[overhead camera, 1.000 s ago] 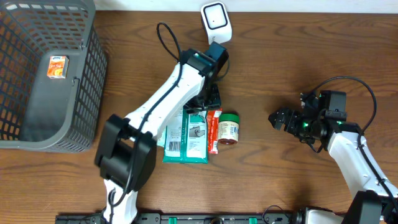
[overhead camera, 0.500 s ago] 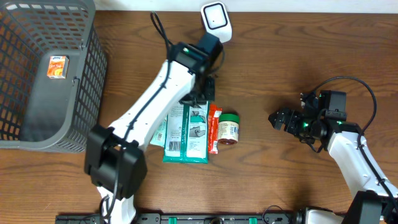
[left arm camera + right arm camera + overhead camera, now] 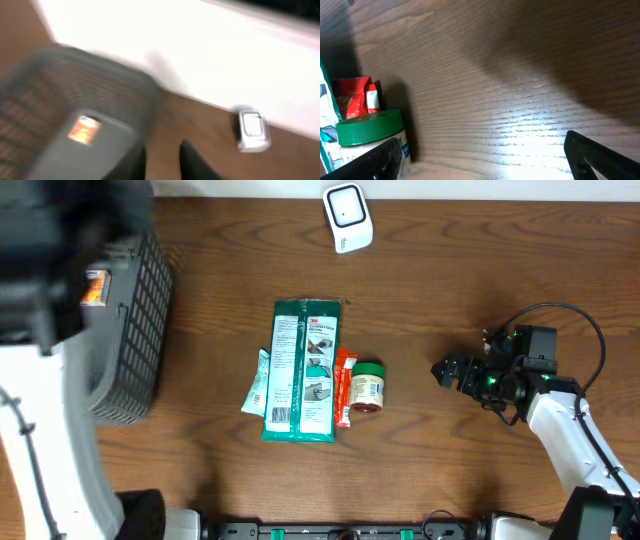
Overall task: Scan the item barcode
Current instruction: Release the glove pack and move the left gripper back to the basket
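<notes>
Blur of white left arm point(image 3: 40, 410) at the near left corner of the overhead view, close under the camera, hiding part of the grey plastic mesh basket point(image 3: 135, 330). Left gripper point(image 3: 164, 156) a dark blur at the far left of the overhead view; in its own wrist camera, smeared by motion: two dark fingers parted by a narrow gap, brown wood showing through, nothing between them.

White right arm with black joints point(image 3: 570, 430) up from the near right edge. Right gripper point(image 3: 447, 370) close above the brown wooden table point(image 3: 450, 280), pointed left toward the items and well apart from them. Jaws spread wide, gripping nothing.

Mid-table, four items in a tight row, none in either gripper. Leftmost, small pale-green sachet point(image 3: 256, 383), against the left edge of the large flat green pack with a white printed label point(image 3: 302, 370). Along that pack's right edge, slim red-orange packet point(image 3: 344, 387). Just right of the packet, short jar with a green screw lid point(image 3: 368, 387), apparently on its side, lid toward the far end.

Inside the basket at far left, small orange carton point(image 3: 95, 287) on the floor.

Farthest, at the table's back edge, white rounded barcode scanner with a dark-rimmed window point(image 3: 347, 218), well apart from the row of items.
</notes>
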Available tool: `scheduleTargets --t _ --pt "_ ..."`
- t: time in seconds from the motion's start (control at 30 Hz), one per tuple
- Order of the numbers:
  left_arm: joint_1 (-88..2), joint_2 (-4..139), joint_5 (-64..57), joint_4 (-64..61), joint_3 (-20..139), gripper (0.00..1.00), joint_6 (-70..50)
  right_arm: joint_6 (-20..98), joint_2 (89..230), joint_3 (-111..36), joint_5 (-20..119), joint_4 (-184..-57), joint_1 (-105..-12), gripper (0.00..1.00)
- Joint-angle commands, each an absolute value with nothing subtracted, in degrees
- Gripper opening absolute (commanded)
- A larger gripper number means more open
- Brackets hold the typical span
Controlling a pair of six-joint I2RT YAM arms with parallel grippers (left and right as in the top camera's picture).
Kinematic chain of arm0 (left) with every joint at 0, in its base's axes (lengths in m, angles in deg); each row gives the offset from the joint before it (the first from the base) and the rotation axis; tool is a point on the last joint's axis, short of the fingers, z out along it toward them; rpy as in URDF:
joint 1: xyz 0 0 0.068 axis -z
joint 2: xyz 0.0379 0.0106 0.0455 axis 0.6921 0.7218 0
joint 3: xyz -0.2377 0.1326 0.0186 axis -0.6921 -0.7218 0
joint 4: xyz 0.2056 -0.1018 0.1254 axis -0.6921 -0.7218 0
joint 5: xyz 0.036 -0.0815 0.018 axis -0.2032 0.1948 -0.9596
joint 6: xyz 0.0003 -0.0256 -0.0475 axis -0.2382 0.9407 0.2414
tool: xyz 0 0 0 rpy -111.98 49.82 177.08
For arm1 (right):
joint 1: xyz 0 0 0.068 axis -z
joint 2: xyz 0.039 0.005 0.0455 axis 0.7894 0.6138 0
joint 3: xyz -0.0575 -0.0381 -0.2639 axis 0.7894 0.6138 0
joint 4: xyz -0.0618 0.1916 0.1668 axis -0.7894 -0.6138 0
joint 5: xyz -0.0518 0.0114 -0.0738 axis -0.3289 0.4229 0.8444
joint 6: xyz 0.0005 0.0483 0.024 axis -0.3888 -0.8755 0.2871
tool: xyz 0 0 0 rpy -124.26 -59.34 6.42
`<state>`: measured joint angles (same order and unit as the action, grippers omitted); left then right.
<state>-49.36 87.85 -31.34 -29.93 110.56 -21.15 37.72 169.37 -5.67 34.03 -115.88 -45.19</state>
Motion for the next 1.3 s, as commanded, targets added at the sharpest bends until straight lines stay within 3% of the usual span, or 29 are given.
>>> scheduleTargets --t 0.0,0.07,0.2,0.23,0.63,1.27 --pt "-56.51 90.87 -31.63 -29.32 109.86 0.36 -26.50 37.16 168.62 -6.39 33.79 -115.85 -44.71 0.99" --pt "-60.05 92.25 -31.60 -29.19 109.23 0.45 -28.17 37.16 168.62 -6.39 33.79 -115.85 -44.71 0.99" --pt "-64.86 97.34 -31.41 -29.93 108.18 0.77 -32.56 37.16 168.62 -6.39 33.79 -115.85 -44.71 0.99" --pt "-65.49 98.78 -31.39 -30.52 108.16 0.80 -32.73 37.16 168.62 -6.39 33.79 -115.83 -44.71 0.99" --pt "-67.31 119.87 -25.57 -30.30 108.16 0.86 -40.08 37.16 168.62 -6.39 33.79 -115.85 -44.71 0.99" --pt "-69.82 134.87 -25.55 -21.17 108.16 0.87 -40.32 37.16 168.62 -6.39 33.79 -115.85 -44.71 0.99"
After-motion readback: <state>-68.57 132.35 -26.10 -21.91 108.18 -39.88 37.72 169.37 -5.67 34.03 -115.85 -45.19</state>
